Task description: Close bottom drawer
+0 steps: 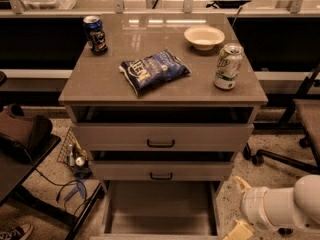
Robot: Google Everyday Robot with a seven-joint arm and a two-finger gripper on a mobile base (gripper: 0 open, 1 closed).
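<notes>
A speckled floor (45,181) is running under a grey-beige cabinet (100,86) that is standing before a dark counter wall. Low at the right, the robot's cream-coloured gripper (239,230) is hanging off a thick white arm (280,206), just beside the right front corner of the pulled-out drawer and apart from it. The lower edge is cutting the gripper off, but it is open, and it is not gripping anything that is showing. The bottom drawer (160,204), a wide shallow box, is sitting well out from the cabinet with its bare floor showing and its front and handle being lost below the edge. Above it, the middle drawer (125,170) and the top drawer (115,135) are showing flat fronts with small black bar handles and a dark gap over each. On the cabinet top, a crumpled blue snack bag (154,71) is lying in the middle, its white lettering too skewed to read. A green-and-white drink can (228,66) is standing at the right, its label unreadable, a dark blue can (95,34) is standing at the back left, and a cream round bowl (204,36) is sitting at the back right. A black chair base (280,156) is poking in from the right, partly cut off.
</notes>
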